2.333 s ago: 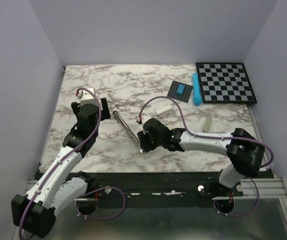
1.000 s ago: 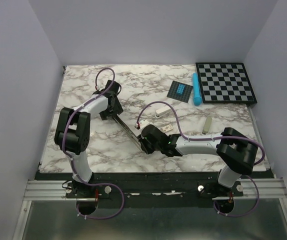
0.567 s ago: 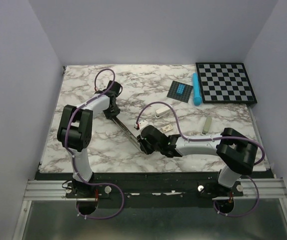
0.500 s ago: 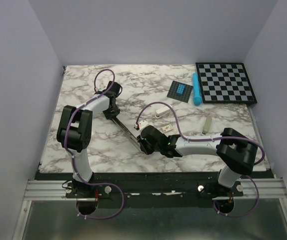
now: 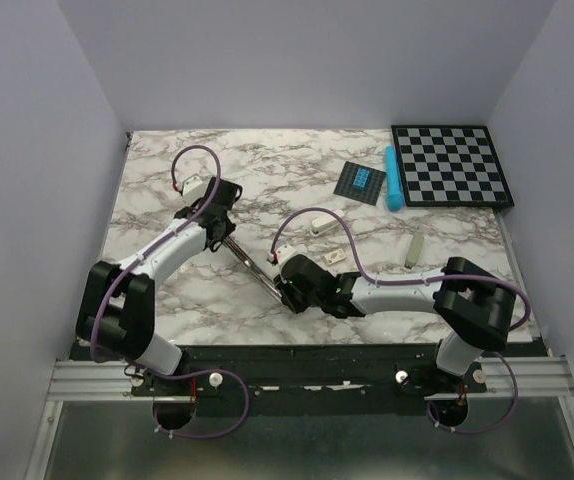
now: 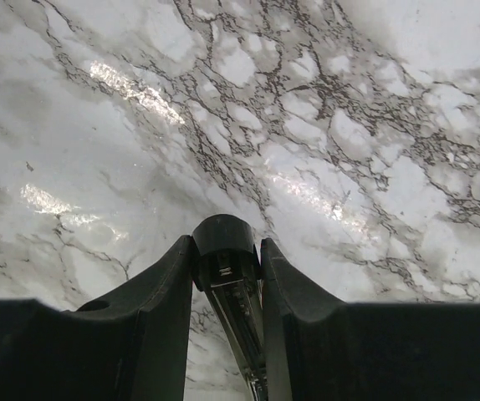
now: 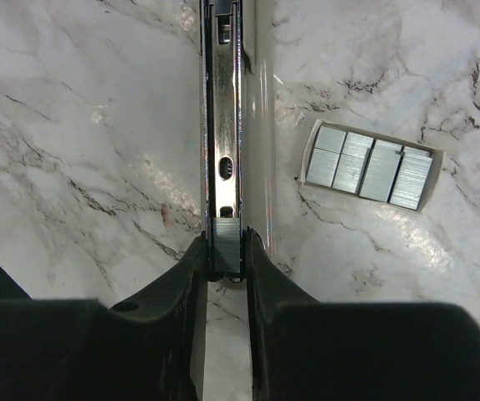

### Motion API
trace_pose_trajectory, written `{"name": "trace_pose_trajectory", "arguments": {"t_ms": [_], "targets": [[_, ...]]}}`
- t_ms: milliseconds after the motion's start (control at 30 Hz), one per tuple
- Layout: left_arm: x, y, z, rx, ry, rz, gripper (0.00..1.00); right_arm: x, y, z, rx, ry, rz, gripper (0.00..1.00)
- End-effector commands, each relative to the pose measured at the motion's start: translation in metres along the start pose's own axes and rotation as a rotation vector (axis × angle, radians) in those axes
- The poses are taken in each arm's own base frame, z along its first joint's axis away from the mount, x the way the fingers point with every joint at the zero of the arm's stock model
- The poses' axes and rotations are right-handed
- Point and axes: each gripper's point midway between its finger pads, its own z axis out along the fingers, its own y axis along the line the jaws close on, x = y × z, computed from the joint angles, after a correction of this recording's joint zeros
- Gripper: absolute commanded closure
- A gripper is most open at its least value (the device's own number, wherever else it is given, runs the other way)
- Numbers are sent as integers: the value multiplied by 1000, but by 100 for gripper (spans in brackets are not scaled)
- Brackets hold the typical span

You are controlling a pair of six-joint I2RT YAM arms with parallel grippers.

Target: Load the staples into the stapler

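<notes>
The left arm [image 5: 157,262] has dropped its elbow low toward the near edge since half a second ago. It now reaches out flatter across the table [image 5: 167,170]. The stapler [image 5: 254,267] has turned a little with it.

The left gripper [image 5: 227,238] is clamped on the stapler's rounded black far end, one finger on each side, as the left wrist view shows [image 6: 226,244]. The right gripper [image 5: 285,292] pinches the near end, its fingers tight against the silver channel [image 7: 226,249]. The stapler lies open between them, slanting across the middle of the table with the channel facing up.

The staples [image 7: 372,171] sit as grey blocks side by side in their open white box [image 5: 333,257]. The box lies on the marble just right of the stapler, not touching it.

The right arm's purple cable [image 5: 312,211] arches over that area. A white block [image 5: 319,227] lies under the loop and the box is near its right leg. A beige bar [image 5: 412,250] lies further right. A dark card [image 5: 360,182] with blue squares, a blue tube [image 5: 394,180] and a checkerboard [image 5: 452,165] lie at the far right, well away from both grippers.
</notes>
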Motion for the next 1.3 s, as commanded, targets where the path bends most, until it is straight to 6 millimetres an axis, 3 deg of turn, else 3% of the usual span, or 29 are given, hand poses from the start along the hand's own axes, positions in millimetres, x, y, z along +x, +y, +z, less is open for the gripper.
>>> {"name": "trace_pose_trajectory", "arguments": {"t_ms": [0, 167, 433, 767, 1067, 1267], "targets": [[34, -7, -24, 60, 20, -3, 89, -7, -10, 1, 45, -41, 33, 87], [45, -11, -44, 94, -69, 20, 89, -6, -11, 0, 50, -43, 36, 87], [62, -14, -57, 201, -130, 16, 87, -5, -11, 0, 51, -43, 36, 87], [71, -41, -88, 443, -201, 27, 80, -5, -10, 0, 43, -44, 40, 87], [90, -44, -88, 439, -202, 64, 69, -4, -7, 0, 29, -50, 46, 87], [104, -55, -85, 383, -177, 45, 68, -6, -5, 0, 14, -55, 51, 87]]}}
